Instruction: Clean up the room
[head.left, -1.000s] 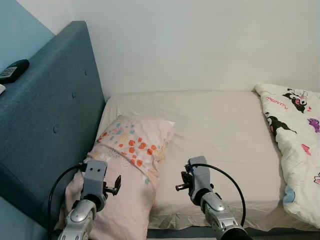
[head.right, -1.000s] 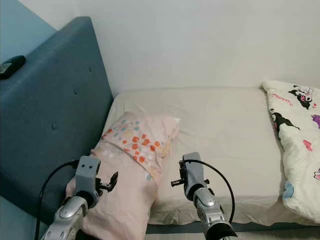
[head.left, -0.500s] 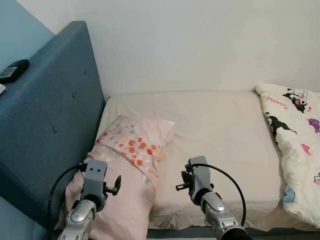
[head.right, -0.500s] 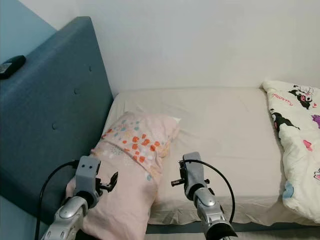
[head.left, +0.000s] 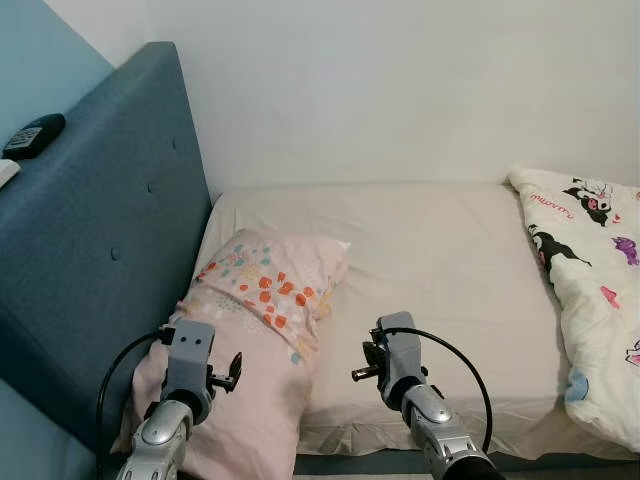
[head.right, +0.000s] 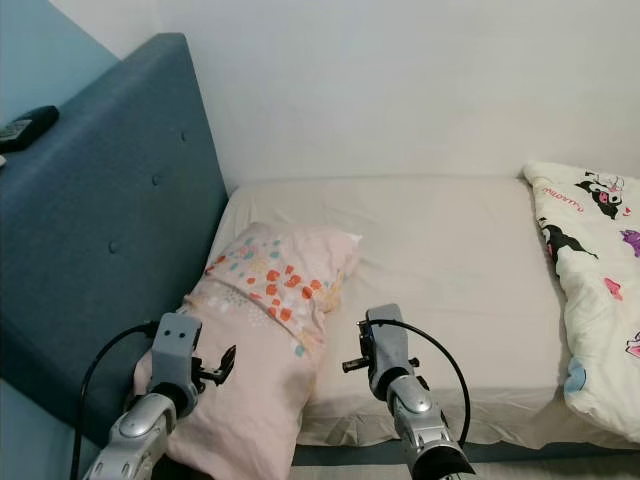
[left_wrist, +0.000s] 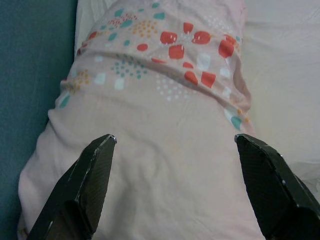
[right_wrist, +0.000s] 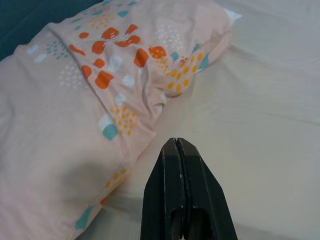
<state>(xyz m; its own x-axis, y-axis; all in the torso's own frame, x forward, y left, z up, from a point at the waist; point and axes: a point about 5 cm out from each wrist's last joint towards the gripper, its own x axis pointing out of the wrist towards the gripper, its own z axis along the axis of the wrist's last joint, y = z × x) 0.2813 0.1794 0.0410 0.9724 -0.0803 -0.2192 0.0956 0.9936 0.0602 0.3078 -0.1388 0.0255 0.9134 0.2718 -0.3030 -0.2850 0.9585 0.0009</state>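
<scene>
White walls back a bed where a pink pillow lies against the blue headboard. Above the pillow, the left gripper hangs with fingers spread wide. Beside the pillow, the right gripper is pressed closed and empty over the sheet.

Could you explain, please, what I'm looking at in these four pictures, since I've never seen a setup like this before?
This is a humanoid robot with two silver arms, each ending in a gripper of two long black fingers. The two wide pictures come from a stereo camera on its head, looking down at a bed. The other two come from cameras on its wrists, looking along each gripper's fingers.

On the bed, a pink pillow with coloured spots lies next to the blue headboard, and a white cartoon-print quilt is bunched at the other side. A dark remote sits on top of the headboard.

The left gripper is open, its fingers spread above the pillow. The right gripper is shut, over the sheet beside the pillow. Neither holds anything.
</scene>
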